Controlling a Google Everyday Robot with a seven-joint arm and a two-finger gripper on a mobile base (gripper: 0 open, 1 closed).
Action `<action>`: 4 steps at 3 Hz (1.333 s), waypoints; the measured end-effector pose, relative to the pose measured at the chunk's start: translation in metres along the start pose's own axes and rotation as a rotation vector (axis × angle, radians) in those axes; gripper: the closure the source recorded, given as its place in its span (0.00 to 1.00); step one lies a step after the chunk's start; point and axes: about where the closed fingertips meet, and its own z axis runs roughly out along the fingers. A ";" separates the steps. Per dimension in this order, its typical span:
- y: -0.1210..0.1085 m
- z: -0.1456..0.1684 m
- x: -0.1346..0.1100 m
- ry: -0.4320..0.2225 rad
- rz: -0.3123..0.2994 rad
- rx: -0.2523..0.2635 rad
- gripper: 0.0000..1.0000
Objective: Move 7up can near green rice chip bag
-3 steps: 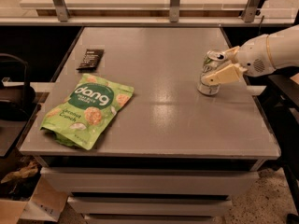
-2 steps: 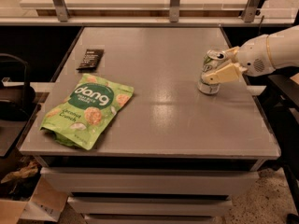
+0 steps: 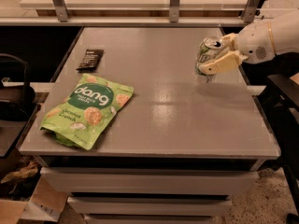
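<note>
The 7up can (image 3: 207, 56), silver-white with green markings, is tilted and held just above the right side of the grey table (image 3: 163, 101). My gripper (image 3: 220, 52) comes in from the right edge and is shut on the can, one cream finger in front and one behind it. The green rice chip bag (image 3: 88, 108) lies flat near the table's front left corner, far to the left of the can.
A small black rectangular packet (image 3: 90, 59) lies at the table's left side behind the bag. A metal frame with uprights (image 3: 175, 1) runs along the back. A dark chair (image 3: 14, 97) stands left of the table.
The can has been lifted off the table and tilted; the gripper has risen with it and shifted slightly left.
</note>
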 end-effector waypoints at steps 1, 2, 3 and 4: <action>0.000 0.000 0.000 0.000 0.000 0.000 1.00; 0.008 0.007 -0.002 0.000 -0.015 -0.033 1.00; 0.038 0.023 -0.014 -0.012 -0.057 -0.102 1.00; 0.083 0.050 -0.034 -0.040 -0.104 -0.210 1.00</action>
